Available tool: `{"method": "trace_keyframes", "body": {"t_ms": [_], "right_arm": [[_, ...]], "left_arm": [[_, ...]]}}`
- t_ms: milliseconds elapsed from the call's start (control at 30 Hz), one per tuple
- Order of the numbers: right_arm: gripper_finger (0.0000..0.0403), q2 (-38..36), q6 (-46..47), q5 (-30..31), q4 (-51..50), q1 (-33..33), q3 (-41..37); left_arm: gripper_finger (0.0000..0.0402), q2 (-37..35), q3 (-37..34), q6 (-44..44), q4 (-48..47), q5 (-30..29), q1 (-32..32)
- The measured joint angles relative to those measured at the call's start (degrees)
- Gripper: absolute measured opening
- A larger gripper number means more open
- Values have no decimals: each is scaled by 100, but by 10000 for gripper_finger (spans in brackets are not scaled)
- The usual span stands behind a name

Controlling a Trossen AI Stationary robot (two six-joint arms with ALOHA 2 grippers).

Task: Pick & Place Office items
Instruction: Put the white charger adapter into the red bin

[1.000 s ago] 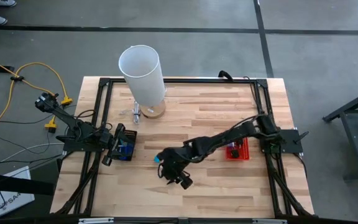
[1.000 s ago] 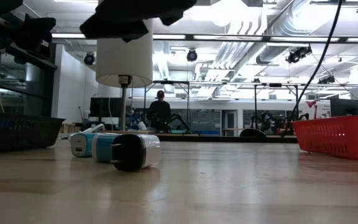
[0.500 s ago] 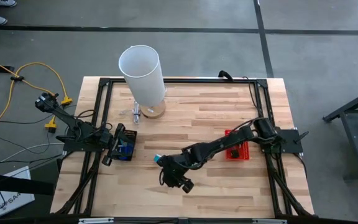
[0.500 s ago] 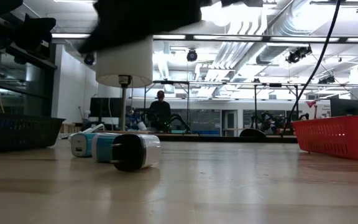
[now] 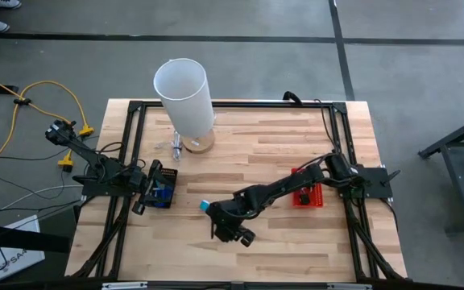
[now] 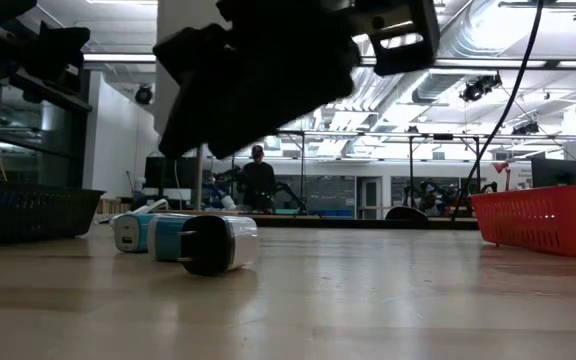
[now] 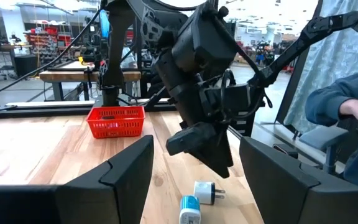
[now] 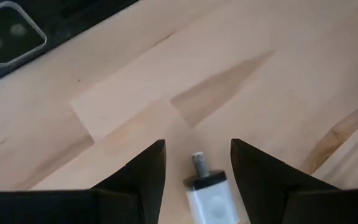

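Right tool (image 8: 196, 163): fingers part open, holding nothing, low over the table (image 5: 280, 145) near its middle, a white plug adapter (image 8: 207, 193) lying between the fingertips.
Office items: white plug adapter and a blue-and-white charger (image 7: 189, 210) lie side by side on the wood just beside the right tool; more pieces sit in the red basket (image 5: 307, 194).
Left tool (image 5: 141, 196): at the table's left edge, fingers apart, empty.
White cylinder (image 5: 184, 95): upright near the far edge.

Red mesh basket (image 5: 308, 196), white cylinder (image 5: 184, 95), white-and-blue plug (image 7: 190, 210), pale wood-grain table (image 5: 280, 145), yellow cable (image 5: 51, 89)
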Motion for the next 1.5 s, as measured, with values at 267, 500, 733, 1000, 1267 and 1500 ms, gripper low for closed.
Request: {"method": "trace_keyframes", "body": {"t_ms": [267, 500, 733, 1000, 1267, 1500], "right_arm": [[168, 4, -329, 46, -161, -9, 0], [168, 208, -330, 49, -165, -113, 0], [168, 212, -329, 125, -130, -190, 0], [168, 212, -292, 191, -196, -195, -61], [168, 212, -311, 195, -210, -195, -63], [168, 306, -322, 162, -235, -201, -68]], "left_arm": [[233, 0, 0, 0, 2, 2, 0], [233, 0, -1, 0, -1, 0, 0], [233, 0, -1, 0, 0, 2, 0], [233, 0, -1, 0, 0, 2, 0], [233, 0, -1, -1, 0, 1, 0], [233, 0, -1, 0, -2, 1, 0]]}}
